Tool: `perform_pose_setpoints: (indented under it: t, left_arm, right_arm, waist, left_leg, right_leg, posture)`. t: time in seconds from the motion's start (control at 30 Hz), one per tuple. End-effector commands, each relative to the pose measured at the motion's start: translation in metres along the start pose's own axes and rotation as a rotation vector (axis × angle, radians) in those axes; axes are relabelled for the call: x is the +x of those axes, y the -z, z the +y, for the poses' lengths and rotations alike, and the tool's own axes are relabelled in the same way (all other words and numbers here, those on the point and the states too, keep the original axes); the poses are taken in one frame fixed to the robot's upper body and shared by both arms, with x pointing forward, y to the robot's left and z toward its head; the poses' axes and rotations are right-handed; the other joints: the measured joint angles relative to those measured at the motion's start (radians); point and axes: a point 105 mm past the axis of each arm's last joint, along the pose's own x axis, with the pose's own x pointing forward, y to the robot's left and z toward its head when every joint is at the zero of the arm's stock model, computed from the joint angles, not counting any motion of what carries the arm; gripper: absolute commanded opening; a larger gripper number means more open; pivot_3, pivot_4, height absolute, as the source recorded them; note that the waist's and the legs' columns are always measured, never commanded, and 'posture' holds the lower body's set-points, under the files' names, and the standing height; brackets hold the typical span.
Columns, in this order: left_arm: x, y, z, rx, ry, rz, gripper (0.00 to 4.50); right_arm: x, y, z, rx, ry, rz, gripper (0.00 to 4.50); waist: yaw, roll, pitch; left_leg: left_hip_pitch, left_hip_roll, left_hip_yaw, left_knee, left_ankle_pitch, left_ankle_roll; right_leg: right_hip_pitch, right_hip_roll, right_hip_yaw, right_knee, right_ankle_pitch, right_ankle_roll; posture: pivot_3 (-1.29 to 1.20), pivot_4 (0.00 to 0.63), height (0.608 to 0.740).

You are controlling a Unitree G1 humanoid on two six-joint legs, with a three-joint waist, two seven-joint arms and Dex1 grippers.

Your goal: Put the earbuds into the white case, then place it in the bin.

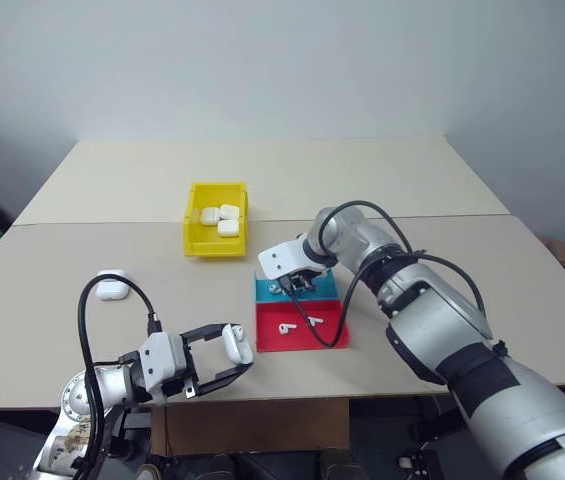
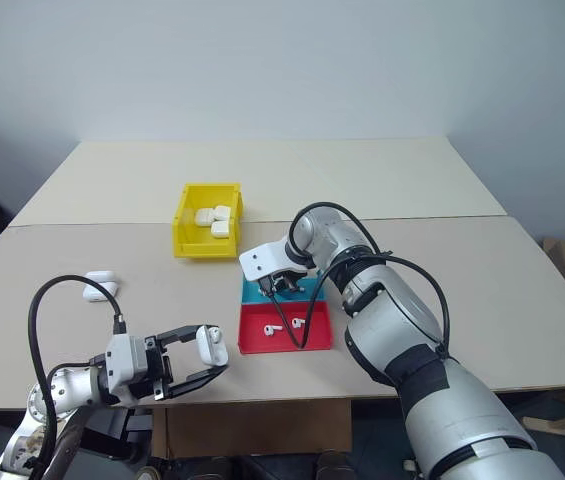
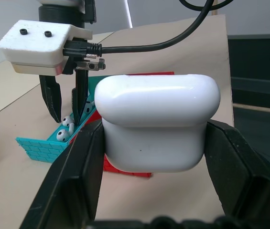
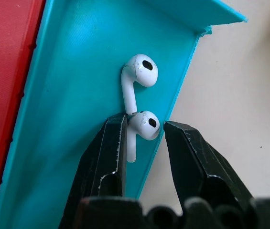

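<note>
The left gripper (image 1: 224, 355) clamps the white case (image 1: 236, 343); the right gripper (image 4: 144, 143), part open, straddles an earbud (image 4: 144, 125) in the blue tray (image 4: 77, 95).

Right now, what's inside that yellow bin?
Three closed white cases lie clustered in the yellow bin. Whether they hold earbuds is hidden by their lids.

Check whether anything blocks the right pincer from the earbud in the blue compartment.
Nothing visible does. The right pincer already straddles one tiny glossy white stemmed earbud in the teal plastic tray compartment; a second earbud lies just beyond, touching it.
</note>
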Motion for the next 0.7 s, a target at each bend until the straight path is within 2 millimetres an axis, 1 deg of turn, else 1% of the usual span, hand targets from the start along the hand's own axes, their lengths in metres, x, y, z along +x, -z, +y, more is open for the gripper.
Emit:
perform_pose_setpoints:
  t: [0.03,0.1,0.7]
  left_arm:
    - [0.0020,-0.0073,0.0016,0.035,0.005,-0.020,2.79]
    - [0.0019,-0.0074,0.0015,0.035,0.006,-0.020,2.79]
    - [0.0038,-0.0065,0.0034,0.043,0.009,-0.025,2.79]
  right_arm:
    - [-0.0036,-0.0033,-0.0039,0.001,0.007,-0.006,1.48]
    - [-0.0034,-0.0038,-0.0037,-0.004,0.008,-0.009,1.13]
    - [-0.0034,-0.0012,-0.0034,0.006,0.010,0.001,1.13]
  waist:
    - [0.000,0.000,0.000]
    - [0.000,0.000,0.000]
    - [0.000,0.000,0.000]
  left_leg:
    - [0.000,0.000,0.000,0.000,0.000,0.000]
    - [0.000,0.000,0.000,0.000,0.000,0.000]
    - [0.000,0.000,0.000,0.000,0.000,0.000]
  right_leg:
    - [0.000,0.000,0.000,0.000,0.000,0.000]
    - [0.000,0.000,0.000,0.000,0.000,0.000]
    - [0.000,0.000,0.000,0.000,0.000,0.000]
  posture:
    - [0.00,0.150,0.740]
    - [0.00,0.150,0.740]
    - [0.00,0.150,0.740]
